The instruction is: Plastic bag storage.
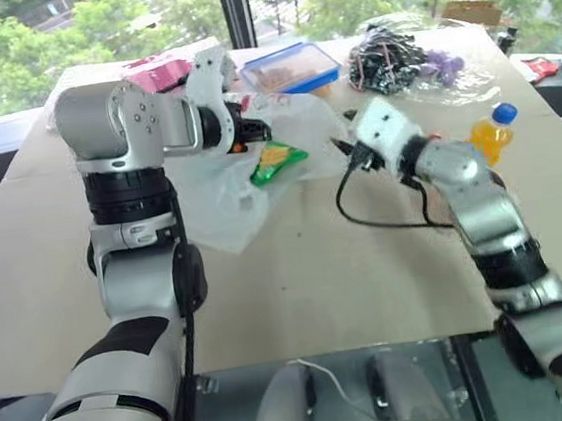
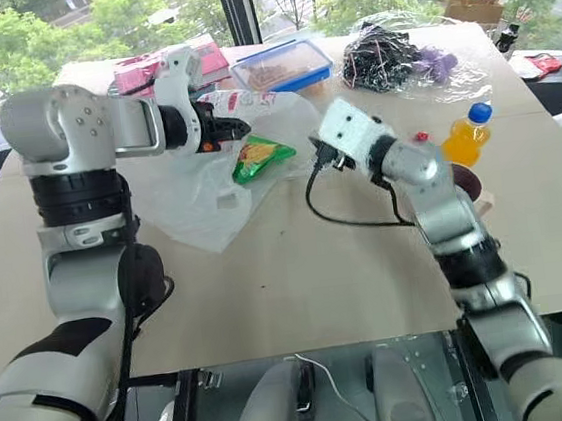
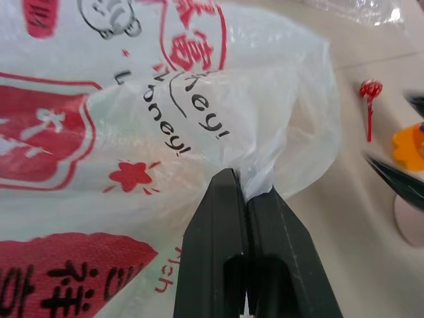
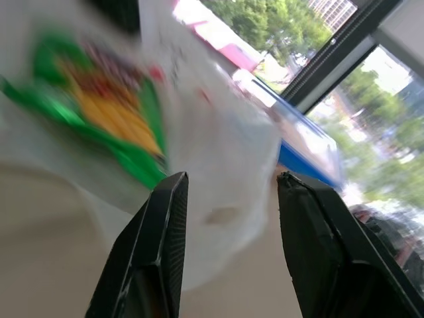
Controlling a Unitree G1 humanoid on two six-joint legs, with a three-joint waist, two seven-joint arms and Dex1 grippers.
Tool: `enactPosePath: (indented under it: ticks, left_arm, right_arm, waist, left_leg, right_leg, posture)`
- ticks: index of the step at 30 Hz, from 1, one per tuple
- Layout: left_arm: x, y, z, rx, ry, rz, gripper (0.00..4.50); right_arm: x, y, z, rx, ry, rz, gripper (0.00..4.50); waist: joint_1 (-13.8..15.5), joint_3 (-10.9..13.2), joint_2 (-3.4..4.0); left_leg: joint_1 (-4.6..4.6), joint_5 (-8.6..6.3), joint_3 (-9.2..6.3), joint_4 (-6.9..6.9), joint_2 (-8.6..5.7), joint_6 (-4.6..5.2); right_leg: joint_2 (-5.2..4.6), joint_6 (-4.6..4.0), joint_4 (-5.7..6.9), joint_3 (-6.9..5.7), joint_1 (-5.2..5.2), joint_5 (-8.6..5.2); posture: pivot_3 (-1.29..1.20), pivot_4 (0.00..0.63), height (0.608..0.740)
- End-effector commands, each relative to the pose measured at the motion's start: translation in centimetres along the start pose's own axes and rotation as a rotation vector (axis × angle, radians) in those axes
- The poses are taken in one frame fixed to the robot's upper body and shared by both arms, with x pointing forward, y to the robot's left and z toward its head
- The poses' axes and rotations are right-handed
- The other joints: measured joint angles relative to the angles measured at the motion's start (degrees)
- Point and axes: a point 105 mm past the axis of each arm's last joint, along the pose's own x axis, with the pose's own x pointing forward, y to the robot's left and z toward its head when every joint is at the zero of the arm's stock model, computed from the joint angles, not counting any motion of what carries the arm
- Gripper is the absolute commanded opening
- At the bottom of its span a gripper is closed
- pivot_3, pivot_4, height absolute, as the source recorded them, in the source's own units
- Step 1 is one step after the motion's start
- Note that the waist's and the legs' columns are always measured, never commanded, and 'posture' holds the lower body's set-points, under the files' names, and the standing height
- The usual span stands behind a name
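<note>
Nearest to me, my right gripper (image 4: 228,199) stands half open with nothing between its black fingers (image 4: 156,238); it hangs above the table (image 1: 299,289), its black cable looping down onto the bare tabletop. Just beyond its tips lies the plastic bag (image 1: 214,192), a thin translucent white carrier printed with red panels, spread loosely on the table's left-centre. A green snack packet (image 1: 276,161) rests on the bag's near right part.

My left gripper (image 3: 246,199), raised over the bag, is pinched fully closed on a gathered fold of the film; the wrist view shows the plastic bunched where the two fingers meet, with the printed panels sagging away below.

Judgement of the step in hand: one edge is secured, and the empty right gripper is moving away from the snack packet, toward the things on the right. To do it well, I would bring the right gripper to one of those things, clear of the snack packet, and close only on it. The packet should stay with the bag, since it is to be stored in it. I would keep the left pinch firm and move slowly, as thin film slips and tears.

Farther back stand an orange drink bottle (image 1: 491,133), a blue-rimmed food box (image 1: 291,69), a clear bag of dark and purple items (image 1: 396,63) and a pink pack (image 1: 158,73).
</note>
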Motion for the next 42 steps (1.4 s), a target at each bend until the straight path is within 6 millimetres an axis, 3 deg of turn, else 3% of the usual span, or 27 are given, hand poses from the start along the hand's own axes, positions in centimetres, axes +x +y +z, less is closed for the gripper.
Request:
enactPosePath:
  ticks: [1, 2, 4, 7, 11, 17, 19, 22, 27, 32, 42]
  left_arm:
    - [-1.0, -0.5, 0.6, 0.111, -0.071, -0.070, 0.00]
    - [-1.1, -0.4, 0.5, 0.134, -0.078, -0.088, 0.00]
    - [-1.1, 0.1, 0.4, 0.166, -0.084, -0.101, 0.00]
    - [-0.9, 0.8, 0.3, 0.184, -0.088, -0.101, 0.00]
    - [-0.1, 1.2, 0.5, 0.189, -0.094, -0.103, 0.00]
    - [0.3, 1.2, 0.7, 0.210, -0.094, -0.108, 0.00]
    - [0.2, 1.3, 0.9, 0.213, -0.098, -0.108, 0.00]
    - [0.0, 1.4, 1.0, 0.215, -0.101, -0.106, 0.00]
    - [-0.5, 1.5, 0.9, 0.215, -0.108, -0.098, 0.00]
    - [-0.8, 1.5, 0.9, 0.217, -0.112, -0.092, 0.00]
    - [-1.6, 1.5, 0.7, 0.215, -0.118, -0.076, 0.00]
  right_arm:
    - [-6.1, 0.8, 3.0, 0.097, 0.004, -0.048, 2.65]
    - [-7.4, 1.1, 3.0, 0.117, 0.028, -0.068, 2.80]
    - [-9.5, 1.4, 2.3, 0.142, 0.105, -0.123, 3.72]
    - [-11.7, 0.9, 0.2, 0.163, 0.235, -0.189, 3.72]
    - [-18.4, -0.1, -4.6, 0.260, 0.457, -0.359, 3.72]
    - [-26.5, -0.3, -7.0, 0.343, 0.669, -0.473, 3.72]
    - [-27.7, -1.0, -7.5, 0.345, 0.694, -0.461, 3.72]
    - [-28.1, -2.1, -8.1, 0.335, 0.689, -0.437, 3.72]
    - [-26.1, -3.7, -10.2, 0.405, 0.611, -0.350, 3.72]
    - [-24.2, -4.6, -11.2, 0.370, 0.572, -0.268, 3.72]
    - [-22.3, -4.9, -12.8, 0.353, 0.572, -0.087, 3.72]
  waist:
    - [0.6, 0.0, 0.01]
    - [0.9, 0.0, 0.01]
    - [1.3, 0.0, 0.04]
    - [1.9, 0.0, 0.01]
    - [3.3, -0.1, -0.05]
    - [3.0, -0.1, -0.04]
    - [2.5, -0.1, -0.04]
    - [1.8, -0.1, -0.04]
    - [1.5, -0.1, -0.03]
    - [1.9, -0.1, -0.02]
    - [1.9, -0.1, -0.02]
  left_leg:
    - [-0.01, -0.02, -0.09, -0.01, 0.01, 0.04]
    - [-0.01, -0.13, -0.13, -0.03, 0.01, 0.20]
    - [-0.03, -0.14, -0.14, -0.05, 0.01, 0.22]
    - [0.02, -0.14, -0.01, 0.01, -0.08, 0.25]
    - [-0.01, -0.15, -0.21, 0.00, -0.13, 0.27]
    - [0.04, -0.20, -0.11, 0.01, -0.14, 0.38]
    - [0.15, -0.23, -0.08, 0.02, -0.09, 0.44]
    - [0.66, -0.25, -0.01, 0.02, 0.06, 0.46]
    - [0.92, -0.26, 0.08, -0.04, 0.19, 0.48]
    - [0.82, -0.28, 0.00, -0.09, 0.17, 0.50]
    - [0.77, -0.32, -0.02, -0.08, 0.08, 0.57]
  right_leg:
    - [-0.01, -0.01, 0.02, -0.12, -0.02, 0.00]
    - [-0.01, -0.02, 0.00, -0.15, -0.01, -0.01]
    - [-0.03, -0.03, -0.04, -0.16, -0.01, -0.01]
    - [-0.12, -0.07, -0.04, -0.08, 0.01, 0.04]
    - [-0.15, -0.08, -0.27, -0.32, 0.21, 0.03]
    - [-0.11, -0.05, -0.36, -0.26, 0.31, 0.03]
    - [-0.05, -0.04, -0.37, -0.27, 0.41, 0.02]
    - [0.02, -0.01, -0.60, -0.29, 0.98, 0.00]
    - [0.09, 0.03, -0.85, -0.23, 1.27, 0.04]
    - [0.10, 0.01, -0.87, -0.27, 1.24, 0.04]
    - [0.01, 0.04, -0.91, -0.29, 1.25, 0.06]
  posture:
    - [0.00, 0.150, 0.740]
    - [0.00, 0.150, 0.740]
    - [0.00, 0.150, 0.740]
    - [0.00, 0.150, 0.740]
    - [0.00, 0.150, 0.740]
    - [0.00, 0.150, 0.740]
    - [0.00, 0.150, 0.740]
    - [0.00, 0.150, 0.740]
    - [0.00, 0.150, 0.740]
    - [0.00, 0.150, 0.740]
    - [0.00, 0.150, 0.740]
